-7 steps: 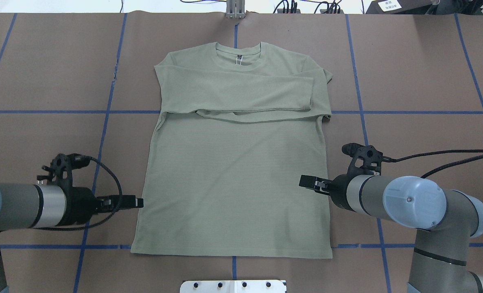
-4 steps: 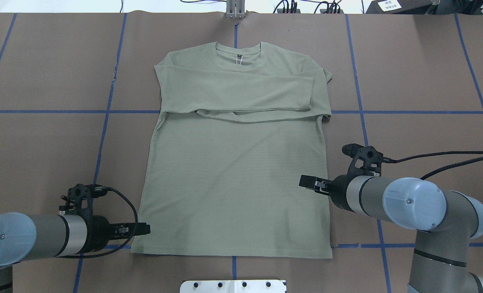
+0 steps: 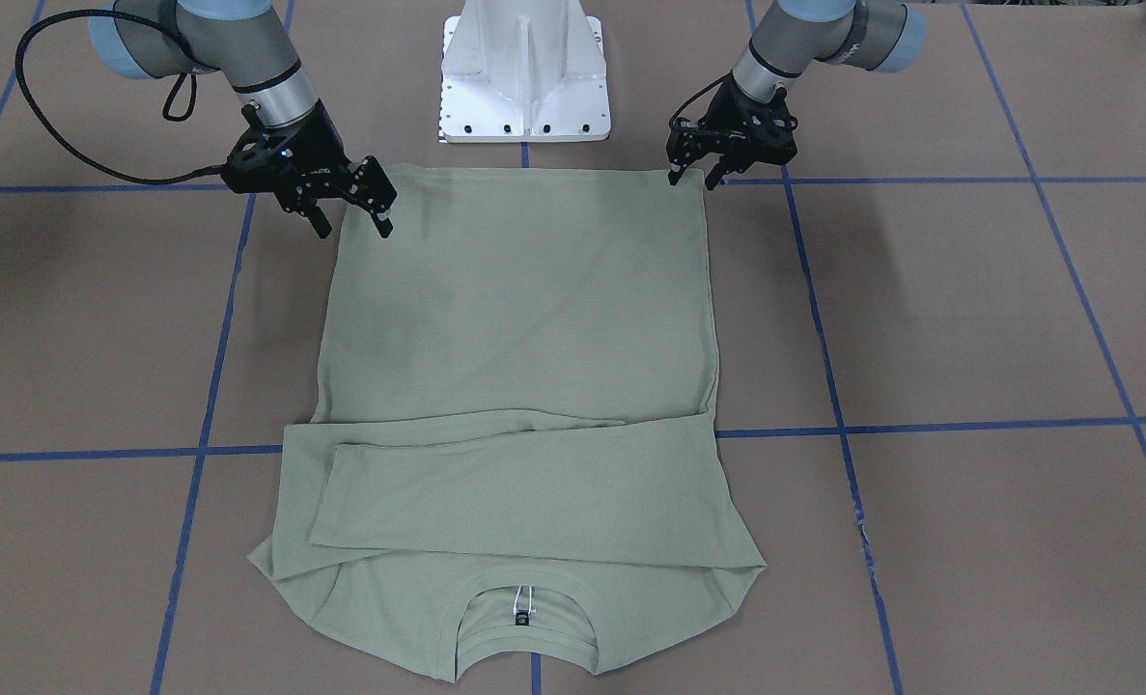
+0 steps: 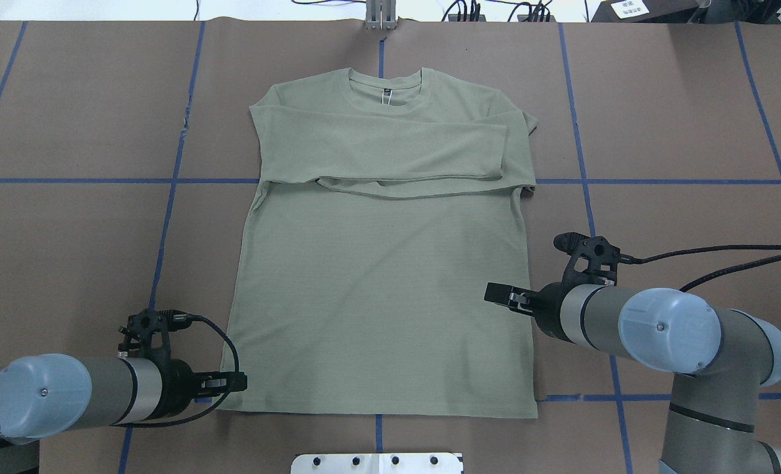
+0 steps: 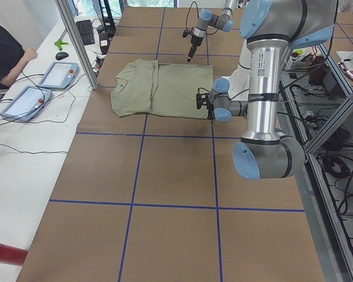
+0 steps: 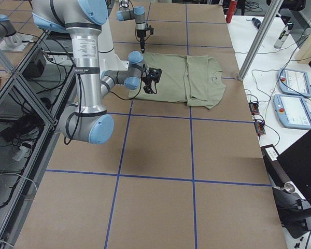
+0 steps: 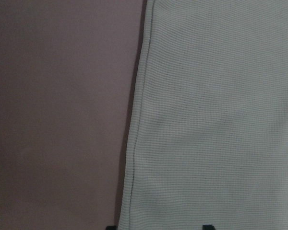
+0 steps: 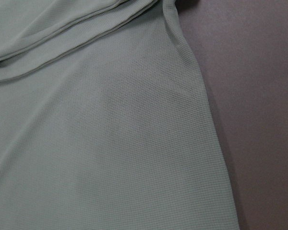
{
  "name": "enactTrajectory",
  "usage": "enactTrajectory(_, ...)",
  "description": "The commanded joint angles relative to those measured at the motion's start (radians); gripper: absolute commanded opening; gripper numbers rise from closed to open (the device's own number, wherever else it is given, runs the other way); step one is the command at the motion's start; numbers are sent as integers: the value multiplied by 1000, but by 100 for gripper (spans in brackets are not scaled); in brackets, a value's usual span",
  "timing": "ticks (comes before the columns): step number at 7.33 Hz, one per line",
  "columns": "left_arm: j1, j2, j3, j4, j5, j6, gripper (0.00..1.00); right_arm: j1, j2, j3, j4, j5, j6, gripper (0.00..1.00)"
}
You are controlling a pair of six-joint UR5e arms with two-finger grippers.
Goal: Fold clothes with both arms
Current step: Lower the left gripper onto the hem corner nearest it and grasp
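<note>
The left gripper (image 3: 693, 178) stands with its jaws apart at a hem corner of the shirt (image 3: 524, 309) in the front-facing view, the corner between the fingers but not pinched as far as I can see. The right gripper (image 3: 352, 225), spread as well, hangs over the opposite side edge, a little way up from the hem (image 3: 534, 171). The shirt lies flat on the brown table (image 3: 968, 319), sleeves (image 3: 524, 502) folded across the chest, collar away from the robot.

From overhead, the left gripper sits low at its corner, while the right is well short of its own.

The side views show both arms near the hem end, too small to add more.

The left wrist camera shows two fingertips (image 7: 207, 227) either side of the shirt's edge. The right wrist camera shows only fabric and table.

I'd say they are taking hold of the hem to fold it up toward the collar. Next, the left should close on its corner and the right should drop back to its own, so both lift evenly.

No container shows anywhere.
</note>
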Motion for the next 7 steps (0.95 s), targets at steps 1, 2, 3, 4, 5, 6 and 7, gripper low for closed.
enactTrajectory(1, 14, -3, 30, 3, 0, 0, 67, -2, 0, -3, 0, 0, 0, 100)
enactTrajectory(2, 14, -2, 29, 3, -1, 0, 67, 0, 0, -3, 0, 0, 0, 100)
enactTrajectory(3, 14, -3, 24, 3, -3, 0, 67, 0, 0, -3, 0, 0, 0, 100)
enactTrajectory(4, 12, -3, 13, 3, -5, 0, 62, 0, 0, -3, 0, 0, 0, 100)
enactTrajectory(5, 14, -3, 4, 3, -6, 0, 61, 0, 0, -3, 0, 0, 0, 100)
enactTrajectory(6, 12, -3, 3, 3, -8, 0, 61, 0, 0, -3, 2, 0, 0, 100)
enactTrajectory(7, 14, -2, 4, 3, -8, 0, 61, 0, -2, -3, 0, 0, 0, 100)
